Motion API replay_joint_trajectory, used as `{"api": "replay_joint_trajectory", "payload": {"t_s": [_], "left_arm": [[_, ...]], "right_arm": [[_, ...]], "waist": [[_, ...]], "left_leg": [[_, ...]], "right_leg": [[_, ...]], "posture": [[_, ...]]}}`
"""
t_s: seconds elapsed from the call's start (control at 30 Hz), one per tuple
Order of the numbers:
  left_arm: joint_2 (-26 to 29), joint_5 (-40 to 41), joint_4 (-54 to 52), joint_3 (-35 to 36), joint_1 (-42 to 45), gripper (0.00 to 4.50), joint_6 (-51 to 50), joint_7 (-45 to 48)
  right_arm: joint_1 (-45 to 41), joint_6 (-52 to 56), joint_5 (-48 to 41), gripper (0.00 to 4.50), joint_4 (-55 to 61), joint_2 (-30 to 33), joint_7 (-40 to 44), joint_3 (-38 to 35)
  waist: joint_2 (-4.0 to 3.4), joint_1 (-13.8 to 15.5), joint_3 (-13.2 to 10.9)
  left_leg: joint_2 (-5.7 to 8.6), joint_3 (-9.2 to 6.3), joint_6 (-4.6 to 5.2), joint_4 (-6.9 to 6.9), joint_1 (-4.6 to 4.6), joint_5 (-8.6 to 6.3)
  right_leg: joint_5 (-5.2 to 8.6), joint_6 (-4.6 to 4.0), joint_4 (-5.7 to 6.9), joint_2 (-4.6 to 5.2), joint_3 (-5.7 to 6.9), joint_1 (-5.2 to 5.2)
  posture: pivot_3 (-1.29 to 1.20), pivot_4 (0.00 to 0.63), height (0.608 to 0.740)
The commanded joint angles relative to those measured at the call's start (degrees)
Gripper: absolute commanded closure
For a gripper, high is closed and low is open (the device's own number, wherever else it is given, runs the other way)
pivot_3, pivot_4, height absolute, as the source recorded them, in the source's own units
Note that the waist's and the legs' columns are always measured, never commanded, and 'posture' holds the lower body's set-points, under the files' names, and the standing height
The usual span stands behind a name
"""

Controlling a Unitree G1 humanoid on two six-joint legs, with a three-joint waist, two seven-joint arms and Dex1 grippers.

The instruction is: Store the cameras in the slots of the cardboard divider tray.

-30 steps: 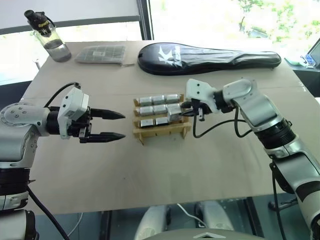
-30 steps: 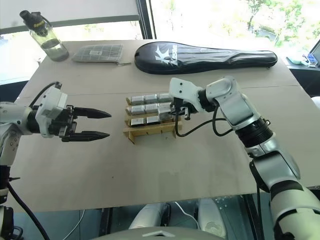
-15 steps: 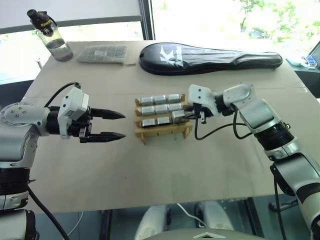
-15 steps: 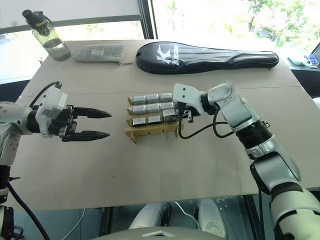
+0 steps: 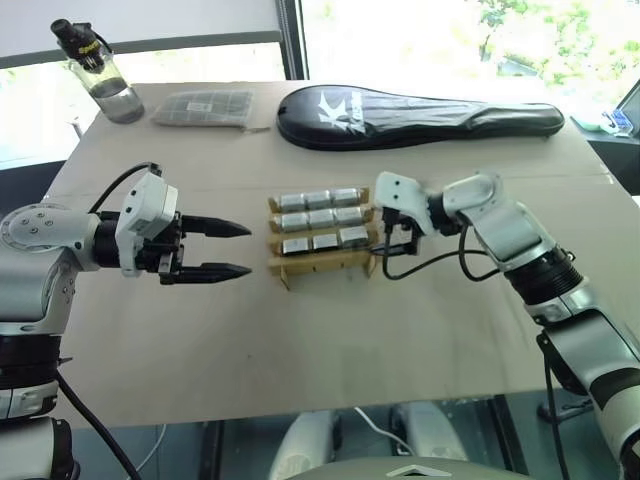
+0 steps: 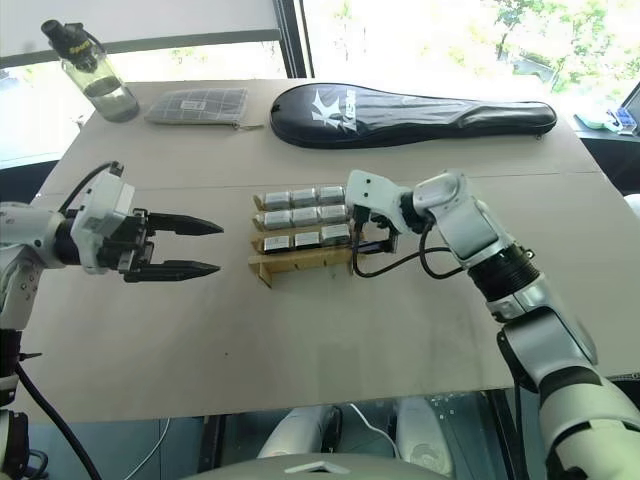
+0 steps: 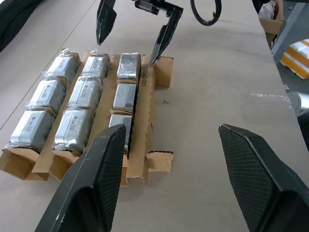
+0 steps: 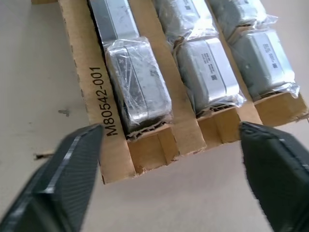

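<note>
Nine cameras (image 5: pixel 318 217) fill three rows of the tray (image 5: pixel 322 262) mid-worktop (image 5: pixel 330 350). The right end effector (image 6: pixel 366 228), fingers spread and empty, sits at the tray's right end; releasing looks done, so backing out rightward seems next. The left end effector (image 5: pixel 225 250) hovers open, well left of the tray

Bright daylight from blown-out rear windows; soft shadows; wrist views blurred up close.
</note>
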State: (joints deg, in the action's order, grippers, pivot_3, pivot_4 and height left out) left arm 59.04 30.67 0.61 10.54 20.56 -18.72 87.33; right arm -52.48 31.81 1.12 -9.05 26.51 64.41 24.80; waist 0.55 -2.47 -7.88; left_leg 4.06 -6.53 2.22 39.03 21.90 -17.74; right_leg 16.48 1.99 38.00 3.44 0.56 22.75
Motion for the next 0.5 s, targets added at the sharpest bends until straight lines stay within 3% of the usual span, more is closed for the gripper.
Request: {"api": "replay_joint_trajectory", "payload": {"t_s": [0.03,0.2,0.3,0.4,0.5], "left_arm": [[0.0,1.1,-2.0,0.6,-0.2,1.34,-0.3,-0.2],[-2.7,4.3,-8.1,2.7,-8.1,1.34,-3.0,-3.2],[-5.2,5.4,-11.1,4.3,-12.5,1.34,-3.1,-6.3],[-9.9,7.4,-17.2,6.3,-20.1,1.34,-4.1,-11.6],[-15.7,8.8,-22.9,8.0,-29.3,1.34,-3.8,-17.1]], "right_arm": [[2.3,2.2,-4.8,0.04,7.3,2.7,2.3,-5.1],[13.8,1.2,-6.9,0.04,15.8,8.7,0.1,-10.2],[20.2,2.1,-10.6,0.04,19.2,9.1,-2.6,-15.4],[30.8,0.9,-12.3,0.04,23.3,11.4,-5.1,-21.7],[43.7,-2.4,-16.5,0.04,28.4,9.8,-7.8,-30.3]], "waist": [[0.0,0.1,0.0],[0.0,0.3,0.0],[-0.01,0.2,0.0],[-0.02,0.3,0.0],[-0.01,0.8,0.0]], "left_leg": [[0.0,-0.02,0.0,0.0,0.0,0.0],[0.09,-0.13,0.01,-0.05,0.02,-0.01],[0.14,-0.14,0.02,-0.07,0.06,-0.01],[0.09,-0.12,0.01,-0.11,-0.01,-0.01],[0.1,-0.11,0.02,-0.17,-0.05,-0.01]], "right_leg": [[0.0,0.0,0.0,0.0,0.0,-0.01],[0.0,0.0,0.01,0.09,0.0,-0.02],[0.0,0.0,0.0,0.11,-0.03,-0.01],[0.0,0.0,0.0,0.08,-0.09,-0.04],[0.0,0.0,-0.04,0.09,-0.16,-0.1]], "posture": [[0.0,0.15,0.74],[0.0,0.15,0.74],[0.0,0.15,0.74],[0.0,0.15,0.74],[0.0,0.15,0.74]]}}
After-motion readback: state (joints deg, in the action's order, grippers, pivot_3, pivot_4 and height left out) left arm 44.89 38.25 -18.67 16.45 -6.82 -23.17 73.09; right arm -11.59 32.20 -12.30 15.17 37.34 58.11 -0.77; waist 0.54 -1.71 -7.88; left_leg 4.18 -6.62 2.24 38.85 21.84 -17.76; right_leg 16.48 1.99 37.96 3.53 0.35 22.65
